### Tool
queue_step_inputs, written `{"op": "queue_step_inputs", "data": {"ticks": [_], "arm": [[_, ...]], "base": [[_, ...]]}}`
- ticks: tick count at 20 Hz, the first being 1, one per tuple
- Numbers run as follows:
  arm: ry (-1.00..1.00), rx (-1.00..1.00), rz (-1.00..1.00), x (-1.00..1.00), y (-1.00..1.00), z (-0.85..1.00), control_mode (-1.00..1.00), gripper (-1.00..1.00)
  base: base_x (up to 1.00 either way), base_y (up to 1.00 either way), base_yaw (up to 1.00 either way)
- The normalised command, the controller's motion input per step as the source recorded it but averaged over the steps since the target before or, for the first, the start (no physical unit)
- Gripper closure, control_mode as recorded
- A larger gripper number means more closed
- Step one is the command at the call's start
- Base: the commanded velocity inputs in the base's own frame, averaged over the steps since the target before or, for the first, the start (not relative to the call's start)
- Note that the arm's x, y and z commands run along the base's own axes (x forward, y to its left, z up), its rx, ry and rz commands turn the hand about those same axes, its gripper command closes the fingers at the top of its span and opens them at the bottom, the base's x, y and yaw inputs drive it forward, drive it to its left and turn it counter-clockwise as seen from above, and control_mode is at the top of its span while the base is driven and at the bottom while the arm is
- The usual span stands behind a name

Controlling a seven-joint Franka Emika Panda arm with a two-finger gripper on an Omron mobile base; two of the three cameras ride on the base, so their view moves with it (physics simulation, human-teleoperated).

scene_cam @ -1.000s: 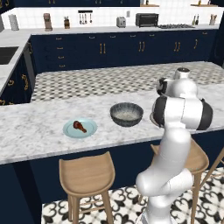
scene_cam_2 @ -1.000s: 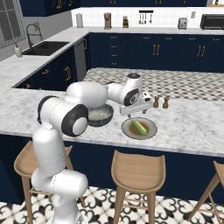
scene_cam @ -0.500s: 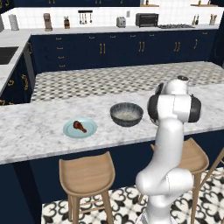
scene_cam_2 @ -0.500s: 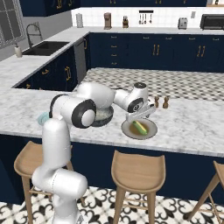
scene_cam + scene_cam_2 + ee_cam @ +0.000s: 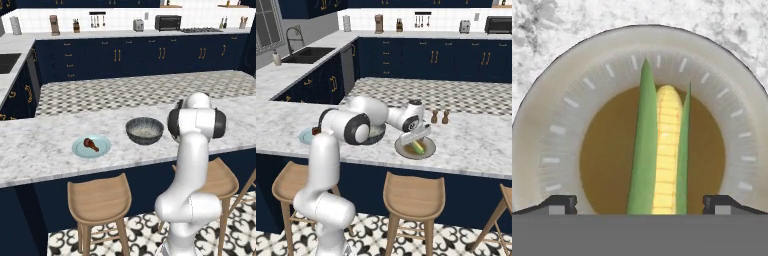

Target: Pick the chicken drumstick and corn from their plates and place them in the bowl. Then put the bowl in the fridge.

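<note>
The corn (image 5: 664,155), a yellow cob in green husk, lies on the grey-rimmed plate (image 5: 557,130) with a brown centre. My gripper (image 5: 640,205) hangs open just above it, one fingertip (image 5: 559,204) on each side of the cob. From the right base view the gripper (image 5: 417,137) hovers low over that plate (image 5: 428,150) and the corn (image 5: 418,147). The chicken drumstick (image 5: 91,144) rests on the light-blue plate (image 5: 102,150) to the left. The dark-grey bowl (image 5: 144,130) stands between the two plates. The fridge is out of view.
Two small shakers (image 5: 439,117) stand on the marble counter (image 5: 476,145) behind the corn plate. Wooden stools (image 5: 413,192) sit under the counter's near edge. A sink (image 5: 306,54) is set in the far left counter.
The arm has stretched forward and down, bringing the gripper closer over the corn plate. The jaws have stayed open. Nothing on the counter has moved.
</note>
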Motion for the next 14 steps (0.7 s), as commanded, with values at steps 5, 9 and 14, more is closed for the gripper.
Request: {"op": "queue_step_inputs", "data": {"ticks": [5, 9, 14], "arm": [[0.01, 0.00, 0.05, 0.30, -0.39, -0.25, -1.00, -1.00], [0.03, 0.01, 0.01, 0.10, -0.03, -0.29, -1.00, -1.00], [0.06, 0.01, 0.00, 0.09, 0.00, -0.29, -1.00, -1.00]], "base": [[0.00, 0.00, 0.00], [0.00, 0.00, 0.00], [0.00, 0.00, 0.00]]}}
